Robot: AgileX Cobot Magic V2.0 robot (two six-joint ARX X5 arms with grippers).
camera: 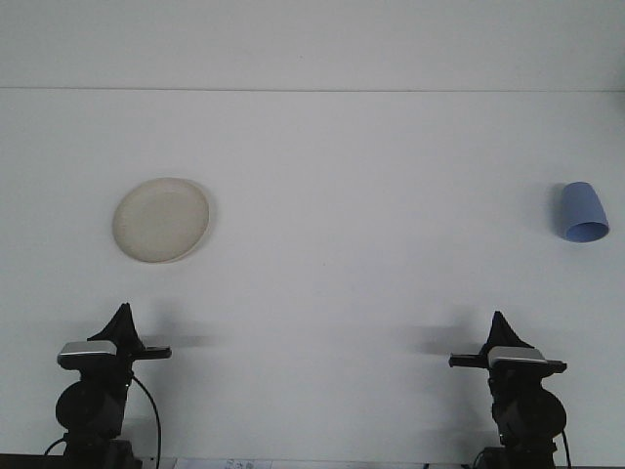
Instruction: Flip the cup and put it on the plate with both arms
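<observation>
Although the task has not visibly begun, the blue cup [582, 212] lies on its side at the far right of the white tabletop [371, 264], its open mouth turned toward me and slightly right, its closed base pointing away. I judge it to be a light, stiff plastic cup with a smooth, somewhat slippery tapered wall; it will probably roll or skid if nudged from one side, and it should tolerate a firm pinch without damage. The better hold seems to be across the wall near the middle of its length, or on the rim at the mouth, so that it can be turned upright.

My right hand [500, 327] rests low at the near right edge, well apart from the cup and nearer to it than the other hand; its fingers appear drawn together to a point and hold nothing. My left hand [123, 319] rests at the near left edge, likewise apparently closed to a point and empty.

The cream plate [161, 219] lies flat on the left half of the tabletop, beyond my left hand and well apart from the cup. Nothing lies between cup and plate, so no obstacle is apparent; the wide gap suggests a handover between my two hands.
</observation>
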